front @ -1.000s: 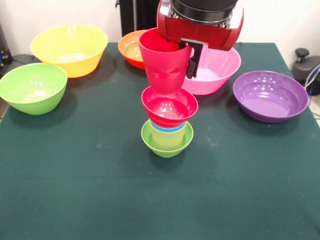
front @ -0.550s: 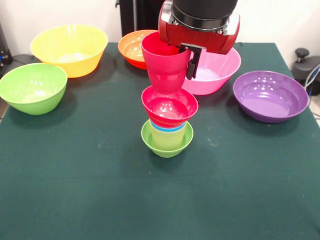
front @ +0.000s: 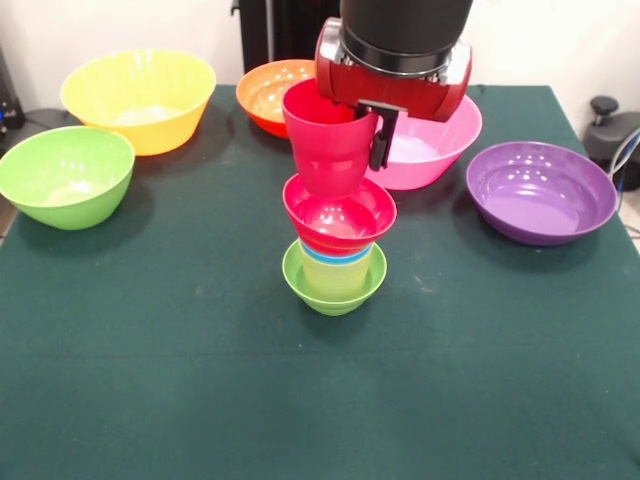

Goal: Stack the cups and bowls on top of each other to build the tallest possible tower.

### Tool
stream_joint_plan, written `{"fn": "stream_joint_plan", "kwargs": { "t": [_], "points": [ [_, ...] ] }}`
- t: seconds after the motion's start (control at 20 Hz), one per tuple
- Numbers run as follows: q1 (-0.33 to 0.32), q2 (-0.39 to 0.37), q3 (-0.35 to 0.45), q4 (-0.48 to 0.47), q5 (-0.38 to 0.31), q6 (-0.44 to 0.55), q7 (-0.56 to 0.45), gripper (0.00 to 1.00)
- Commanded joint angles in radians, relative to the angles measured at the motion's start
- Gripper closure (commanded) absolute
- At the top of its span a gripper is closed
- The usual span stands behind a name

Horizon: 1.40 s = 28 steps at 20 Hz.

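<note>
I see the large glossy yellow bowl (front: 140,95) and green bowl (front: 66,174) at one side, the orange bowl (front: 268,95) and pink bowl (front: 432,140) behind, the wide purple bowl (front: 540,190) opposite on the green table (front: 200,380). The arm comes down upright over the tower (front: 335,255). The gripper (front: 365,125) has its fingers clamped on the smooth red plastic cup's (front: 328,140) rim, cup base at the small red bowl (front: 338,212) atop the lime-green base bowl (front: 335,290).

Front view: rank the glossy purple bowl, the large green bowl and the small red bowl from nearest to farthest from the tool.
1. Small red plastic bowl, just below the tool, atop the pile.
2. Wide glossy purple bowl, off to the picture's right.
3. Large green plastic bowl, far at the picture's left.
</note>
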Motion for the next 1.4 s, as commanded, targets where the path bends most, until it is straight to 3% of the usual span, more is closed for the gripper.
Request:
{"fn": "stream_joint_plan", "kwargs": {
  "t": [0.05, 1.4],
  "points": [
    [0.011, 0.010, 0.070, 0.130, 0.013, -0.102, 0.122, 1.00],
    [0.019, 0.024, 0.062, 0.161, 0.044, -0.161, 0.135, 1.00]
  ]
}}
